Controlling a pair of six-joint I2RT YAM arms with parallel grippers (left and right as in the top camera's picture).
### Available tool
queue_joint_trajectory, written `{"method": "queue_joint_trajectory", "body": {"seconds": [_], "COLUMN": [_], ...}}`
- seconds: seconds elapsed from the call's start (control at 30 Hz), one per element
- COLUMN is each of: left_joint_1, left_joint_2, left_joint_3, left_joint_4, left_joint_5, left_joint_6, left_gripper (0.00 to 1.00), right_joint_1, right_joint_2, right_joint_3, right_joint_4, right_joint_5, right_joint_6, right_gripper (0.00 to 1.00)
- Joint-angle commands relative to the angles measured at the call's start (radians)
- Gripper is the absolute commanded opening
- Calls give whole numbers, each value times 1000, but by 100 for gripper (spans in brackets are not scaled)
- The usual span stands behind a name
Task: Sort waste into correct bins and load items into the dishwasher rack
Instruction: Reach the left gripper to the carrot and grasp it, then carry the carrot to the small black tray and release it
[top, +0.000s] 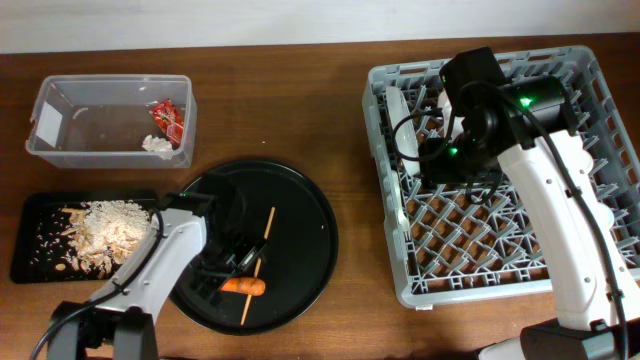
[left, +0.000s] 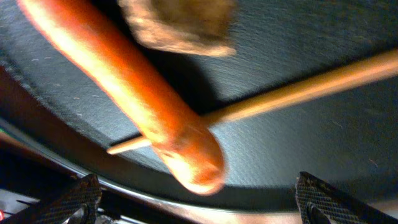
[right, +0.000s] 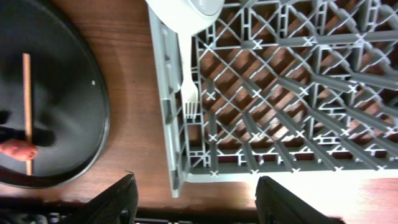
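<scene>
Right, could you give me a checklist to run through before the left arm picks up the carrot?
1. Left gripper open: ok.
2. Carrot lined up between its jaws: cannot tell; only the carrot's end lies near them.
3. Carrot free of the wooden stick: not ok, it lies across it.
4. Flat black tray has bare room beside the rice: ok.
5. Right gripper out of the way, over the rack: ok.
</scene>
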Motion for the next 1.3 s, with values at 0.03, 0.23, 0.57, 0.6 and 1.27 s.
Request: {"method": "queue_joint_trajectory", "body": {"seconds": [0.03,0.23,0.57,0.6,1.27], "left_joint_1": [-1,-1,-1,-1,211], "left_joint_2": [-11,-11,-11,-11,-264], "left_joint_3": [-74,-141,-157,-157,-4], "left_joint_4": [68,177,208,205,100], "left_joint_5": [-80,-142,-149,-149,-333], "left_joint_6": [-108,-150,-123,-114,79], "left_gripper": [99,90,29,25,2], "right_joint_1": [-5,-5,-5,-5,-5], "right_joint_2": [-17,-17,-17,-17,-17], "right_joint_3": [3,3,3,3,3], "right_joint_4": [-3,-3,-7,-8,-14], "right_joint_5": [36,36,36,36,36], "right_joint_6": [-17,-17,-16,-16,-16], "right_gripper": [65,65,65,65,65]}}
